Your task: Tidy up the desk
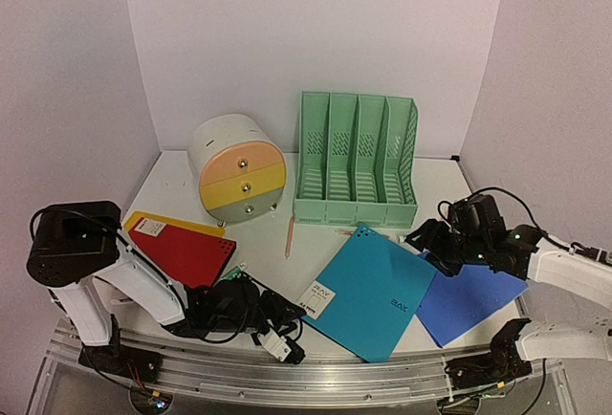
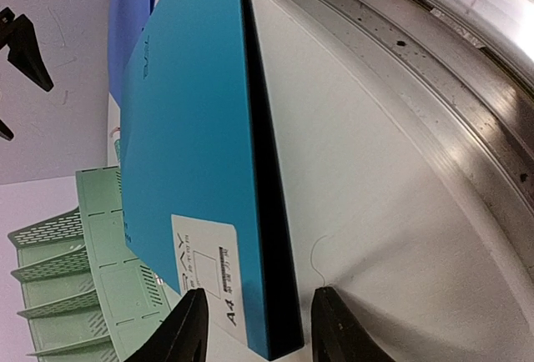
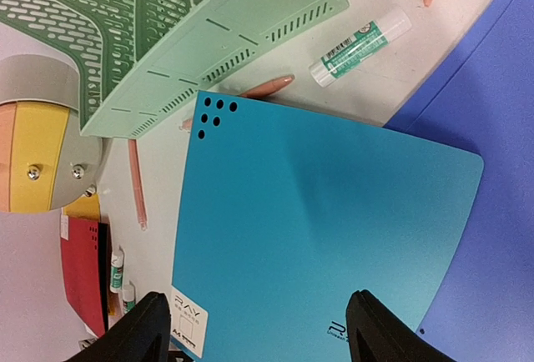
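counter: big white flat counter (image 1: 177,176) with a silver rail at its 6 o'clock edge, lilac walls on the other sides, and everything below sits on it

rack: mint-green slotted plastic file rack (image 1: 356,162) at 12 o'clock, standing upright with four slots. All the folders lie flat on the counter outside it.

drawers: round grey drawer unit (image 1: 237,168) at 11 o'clock, with peach, yellow and grey fronts stacked. All three are pushed in, so the contents are hidden.

folders: teal plastic folder with a white label (image 1: 368,286) at 5 o'clock, overlapping the darker blue folder (image 1: 473,300) at 4 o'clock. A red folder (image 1: 186,252) is at 8 o'clock with a yellow folder (image 1: 158,221) peeking out from under it.

small stuff: a salmon pencil (image 1: 288,236) lies between the drawers and the teal folder, and a green-and-white glue stick (image 3: 360,47) is just in front of the rack

left pincer: the left pincer (image 2: 261,295) is low at 6 o'clock with its jaws apart, straddling the teal folder's labelled corner. A sliver of counter shows beside one finger, so it isn't clamped.

right pincer: the right pincer (image 3: 259,299) hangs over the teal folder at 4 o'clock, jaws wide apart with nothing in them
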Robot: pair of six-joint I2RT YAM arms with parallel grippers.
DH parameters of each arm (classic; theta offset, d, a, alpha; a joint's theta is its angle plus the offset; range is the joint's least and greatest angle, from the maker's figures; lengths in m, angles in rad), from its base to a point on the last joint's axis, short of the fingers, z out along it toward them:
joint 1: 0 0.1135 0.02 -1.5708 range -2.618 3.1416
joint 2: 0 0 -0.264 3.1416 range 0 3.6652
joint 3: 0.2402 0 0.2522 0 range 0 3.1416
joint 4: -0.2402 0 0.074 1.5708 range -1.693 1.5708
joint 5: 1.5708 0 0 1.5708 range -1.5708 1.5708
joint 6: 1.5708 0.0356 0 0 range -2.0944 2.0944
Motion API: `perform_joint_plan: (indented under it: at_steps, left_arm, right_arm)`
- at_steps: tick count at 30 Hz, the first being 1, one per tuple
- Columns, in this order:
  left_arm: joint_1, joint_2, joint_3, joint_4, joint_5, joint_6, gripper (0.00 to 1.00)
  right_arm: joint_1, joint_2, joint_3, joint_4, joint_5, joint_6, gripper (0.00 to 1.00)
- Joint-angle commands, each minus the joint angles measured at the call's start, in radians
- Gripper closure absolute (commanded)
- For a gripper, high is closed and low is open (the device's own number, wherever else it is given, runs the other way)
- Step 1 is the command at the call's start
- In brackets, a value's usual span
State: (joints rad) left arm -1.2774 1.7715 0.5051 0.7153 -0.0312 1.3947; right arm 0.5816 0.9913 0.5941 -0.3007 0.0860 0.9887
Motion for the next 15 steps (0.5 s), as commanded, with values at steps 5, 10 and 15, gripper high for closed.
perform_joint_plan:
  at_steps: [5, 10, 15]
  left_arm:
    - [0.002, 0.074, 0.061, 0.080, -0.014, 0.024, 0.57]
    - [0.004, 0.096, 0.059, 0.114, -0.003, 0.038, 0.58]
    - [0.005, 0.127, 0.071, 0.156, -0.004, 0.064, 0.65]
  right_arm:
    - [0.006, 0.043, 0.049, 0.026, -0.015, -0.056, 0.26]
    - [0.006, 0.041, 0.038, 0.034, -0.037, -0.058, 0.26]
    - [0.006, 0.034, 0.026, 0.039, -0.054, -0.056, 0.26]
